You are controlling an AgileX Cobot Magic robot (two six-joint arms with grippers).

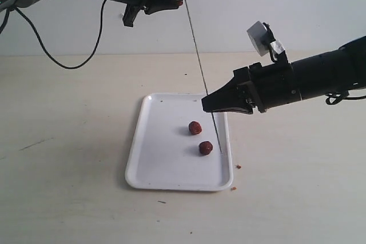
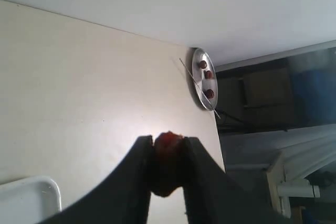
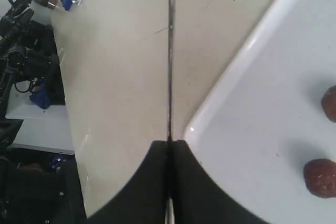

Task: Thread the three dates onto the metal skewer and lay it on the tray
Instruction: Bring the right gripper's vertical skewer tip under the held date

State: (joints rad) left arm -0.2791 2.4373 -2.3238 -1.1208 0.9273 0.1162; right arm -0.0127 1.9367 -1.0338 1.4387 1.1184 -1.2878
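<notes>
My left gripper [image 1: 179, 1] is raised high at the back, shut on one dark red date [image 2: 168, 148] pinched between its fingertips. The thin metal skewer [image 1: 201, 75] stands steeply tilted. Its upper end is right at that gripper's tip, and whether it pierces the date I cannot tell. Its lower tip comes down at the right rim of the white tray [image 1: 154, 158]. My right gripper [image 1: 206, 104] is shut on the skewer [image 3: 170, 51] partway up. Two more dates [image 1: 195, 127] [image 1: 205, 148] lie on the tray [image 3: 247, 145], also seen in the right wrist view [image 3: 320, 178] [image 3: 331, 103].
Brown crumbs [image 1: 238, 166] lie on the beige table just off the tray's right front corner. A black cable [image 1: 57, 61] hangs behind the left arm. In the left wrist view a small pale dish [image 2: 199, 90] with reddish lumps and a thin rod sits at the table's far end.
</notes>
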